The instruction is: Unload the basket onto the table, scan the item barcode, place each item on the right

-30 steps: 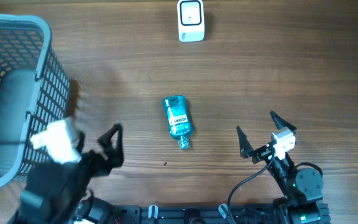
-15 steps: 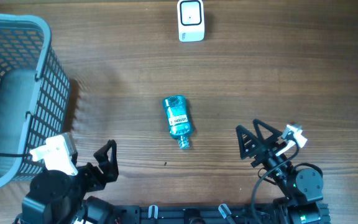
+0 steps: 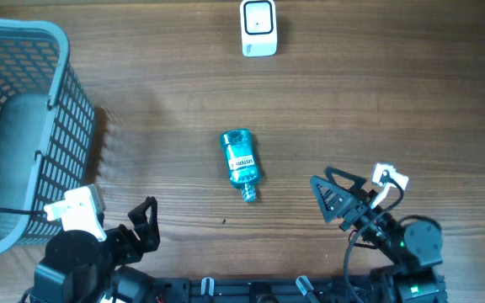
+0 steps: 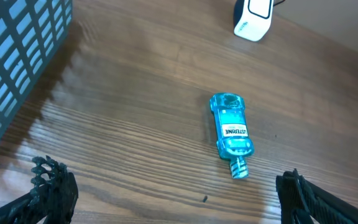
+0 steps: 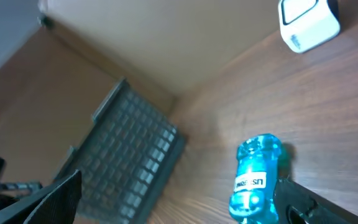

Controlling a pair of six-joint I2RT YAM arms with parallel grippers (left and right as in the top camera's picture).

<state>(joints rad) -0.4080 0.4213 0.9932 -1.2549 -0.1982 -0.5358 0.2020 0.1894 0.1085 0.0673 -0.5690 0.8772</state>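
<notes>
The item, a translucent blue-teal bottle [image 3: 241, 164] with a white label, lies on its side mid-table, its cap toward the near edge. In the left wrist view the bottle [image 4: 232, 130] is ahead and right of centre. The right wrist view has it [image 5: 253, 180] just left of the right-hand finger. My left gripper [image 4: 176, 196] is open and empty, raised at the near left, well short of the bottle. My right gripper [image 3: 327, 187] is open and empty, to the right of the bottle, its fingers turned toward it. In its own view the gripper [image 5: 179, 202] holds nothing.
A white boxy scanner [image 3: 258, 28] stands at the far edge, beyond the bottle. It also shows in both wrist views, scanner [image 4: 253, 15] and scanner [image 5: 308, 22]. A grey-blue mesh basket [image 3: 66, 126] fills the left side, close to my left arm.
My left arm has drawn back from beside the basket toward the near edge. My right gripper has swung left toward the bottle. The bottle has not moved.
</notes>
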